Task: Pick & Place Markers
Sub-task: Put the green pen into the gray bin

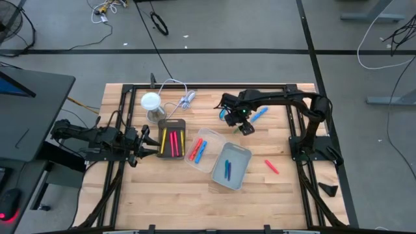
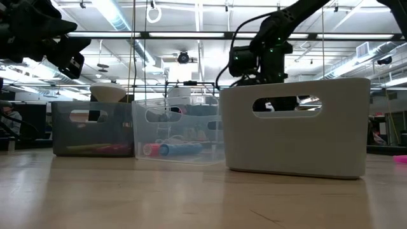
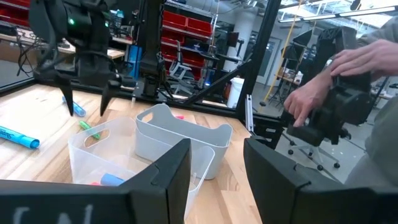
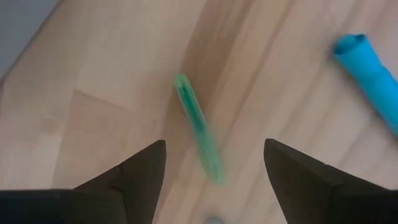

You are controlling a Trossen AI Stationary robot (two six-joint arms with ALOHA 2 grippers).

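A green marker (image 4: 199, 127) lies flat on the wooden table. My right gripper (image 4: 214, 149) hangs open above it, pointing down, one finger on each side and clear of it. A blue marker (image 4: 370, 74) lies close by, and a red one (image 1: 272, 167) lies near the right edge. Three bins stand mid-table. The dark one (image 1: 171, 138) holds yellow and red markers, the clear one (image 1: 205, 149) red and blue, the pale grey one (image 1: 231, 167) blue. My left gripper (image 3: 217, 149) waits open at the table's left, pointing level.
A white round-topped lamp (image 1: 151, 102) and a white cable bundle (image 1: 185, 99) sit at the far side, behind the dark bin. Black frame rails run along the table's edges. A person's hands (image 3: 323, 81) show beyond the table in the left wrist view.
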